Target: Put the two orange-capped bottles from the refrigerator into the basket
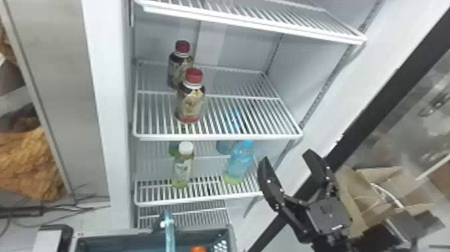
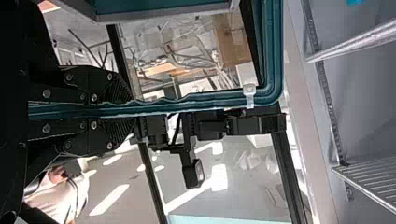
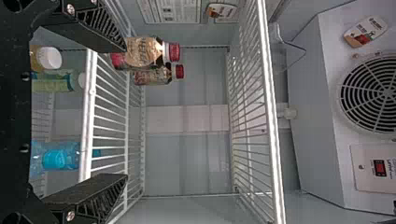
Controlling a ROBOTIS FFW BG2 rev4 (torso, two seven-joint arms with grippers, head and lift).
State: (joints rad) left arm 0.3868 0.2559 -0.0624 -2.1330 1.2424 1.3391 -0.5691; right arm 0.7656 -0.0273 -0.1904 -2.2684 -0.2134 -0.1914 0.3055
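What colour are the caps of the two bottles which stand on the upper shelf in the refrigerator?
Dark red; the head view shows both caps best.

Soft, bright light inside the fridge [image 1: 114, 134], white glare along a shelf [image 3: 268, 93] edge, stark patches on the floor [image 2: 133, 200]

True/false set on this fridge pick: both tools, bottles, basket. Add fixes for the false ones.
1. The right tool is open. True.
2. The left tool is open and empty. False: it is shut on the basket handle.
3. Two red-capped bottles share one shelf. True.
4. The white-capped bottle stands above that shelf. False: it stands on a lower shelf.
5. An orange cap shows in the basket. True.
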